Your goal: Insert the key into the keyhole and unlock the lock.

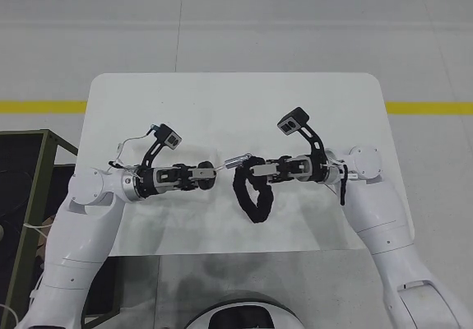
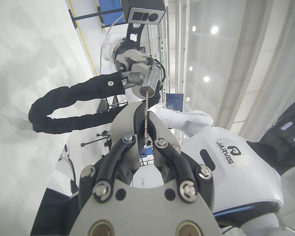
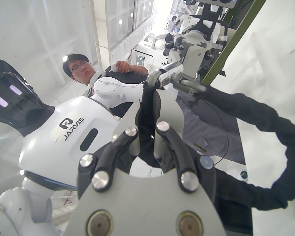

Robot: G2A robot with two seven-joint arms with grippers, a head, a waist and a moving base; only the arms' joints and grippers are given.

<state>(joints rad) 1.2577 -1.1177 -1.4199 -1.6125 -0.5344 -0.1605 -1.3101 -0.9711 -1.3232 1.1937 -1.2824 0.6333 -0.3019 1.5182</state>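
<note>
The lock is a silver cylinder (image 2: 150, 81) joined to a loop of black fabric-covered cable (image 2: 64, 109). My right gripper (image 3: 147, 114) is shut on the black sleeve just behind the cylinder (image 3: 168, 72), holding the lock above the table, with the cable loop (image 1: 251, 197) hanging toward the table's near side. My left gripper (image 2: 144, 114) is shut on a thin metal key (image 2: 146, 112). The key's tip sits in the keyhole on the cylinder's end face. In the top view the left gripper (image 1: 213, 172) and the right gripper (image 1: 250, 170) face each other over the table's middle, with the cylinder (image 1: 235, 160) between them.
The white table (image 1: 220, 99) lies under both arms, bare at its far half. A dark green-framed cart (image 1: 14, 214) stands at the table's left side. A yellow floor line (image 1: 30, 106) runs behind the table.
</note>
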